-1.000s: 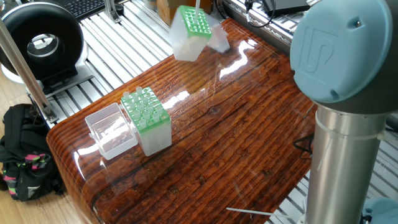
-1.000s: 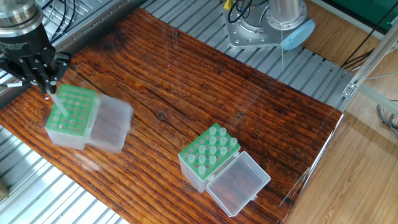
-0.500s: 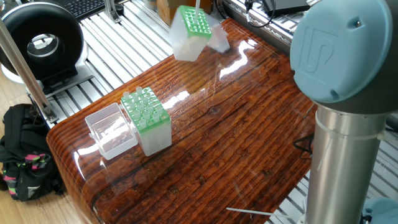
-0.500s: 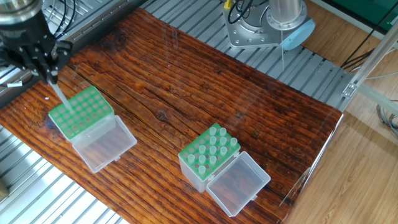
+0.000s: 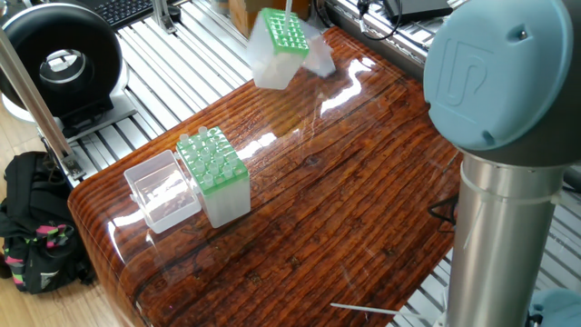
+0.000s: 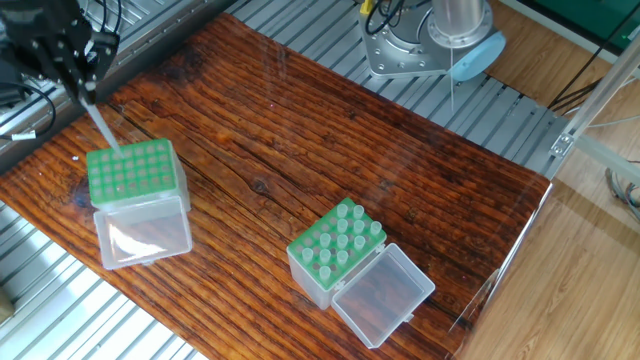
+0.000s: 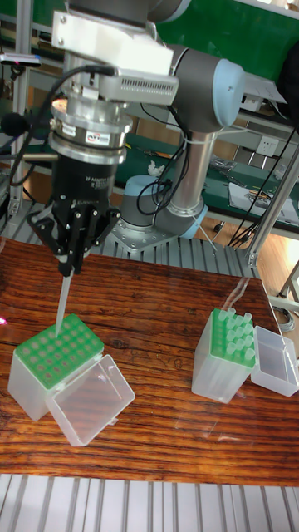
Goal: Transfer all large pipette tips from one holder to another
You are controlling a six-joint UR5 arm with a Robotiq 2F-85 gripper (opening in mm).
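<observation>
My gripper (image 6: 86,88) (image 7: 68,266) is shut on one large pipette tip (image 6: 101,130) (image 7: 61,306), which hangs slanted with its point in a hole of the near-empty green-topped holder (image 6: 135,172) (image 7: 60,351). That holder looks tilted in the tall fixed view, and its clear lid (image 6: 145,232) is hinged open. In the one fixed view the same holder (image 5: 277,41) sits at the far edge, and the gripper is out of frame there. The second holder (image 6: 335,248) (image 7: 228,349) (image 5: 213,168) carries several large pipette tips standing upright.
The second holder's clear lid (image 6: 385,295) (image 5: 163,191) lies open beside it. The robot base (image 6: 430,40) stands on the slatted metal surround at the back. The arm's column (image 5: 508,182) fills the right of the one fixed view. A black backpack (image 5: 36,227) lies on the floor.
In the other fixed view the gripper moved up and back with the tip. The green holder swung round beneath it, so its lid now faces the table's front edge.
</observation>
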